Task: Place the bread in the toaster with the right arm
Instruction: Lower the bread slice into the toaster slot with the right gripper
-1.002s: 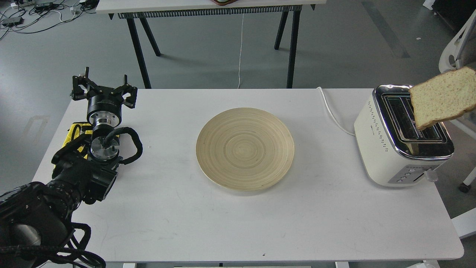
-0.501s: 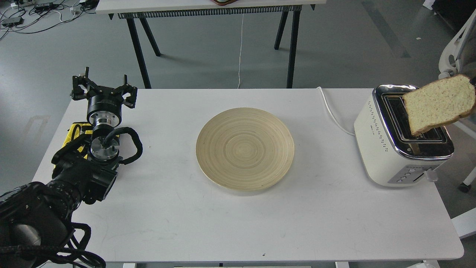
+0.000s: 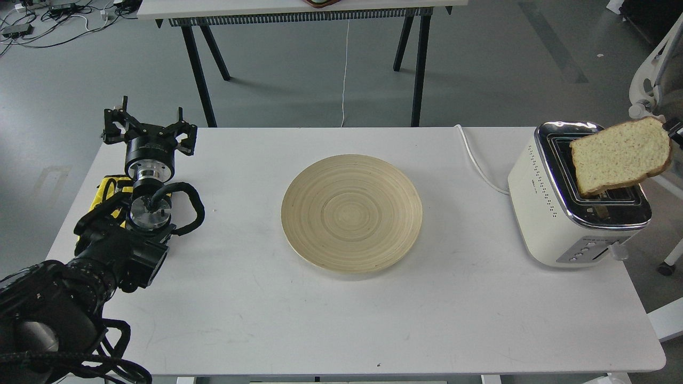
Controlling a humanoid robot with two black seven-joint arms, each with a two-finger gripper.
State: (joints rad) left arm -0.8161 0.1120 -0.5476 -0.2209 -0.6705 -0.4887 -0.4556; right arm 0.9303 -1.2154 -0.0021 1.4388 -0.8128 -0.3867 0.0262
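The bread point(image 3: 620, 156) is a tan slice with a brown crust, held tilted in the air above the toaster's slots, its lower left corner just over the chrome top. The toaster point(image 3: 555, 213) is cream-white and stands at the table's right end with its white cord point(image 3: 475, 160) running back. Only a small black tip of my right gripper point(image 3: 674, 129) shows at the right edge, holding the bread's right end. My left gripper point(image 3: 148, 127) is open and empty at the table's far left.
A round wooden plate point(image 3: 351, 212) lies empty in the middle of the white table point(image 3: 341, 320). A yellow part point(image 3: 106, 194) sits beside my left arm. A black-legged table point(image 3: 299, 10) stands behind, and a white chair point(image 3: 659, 69) at the right.
The bread has moved left and a little lower, from the right edge to over the toaster's slots. The left arm has not moved.
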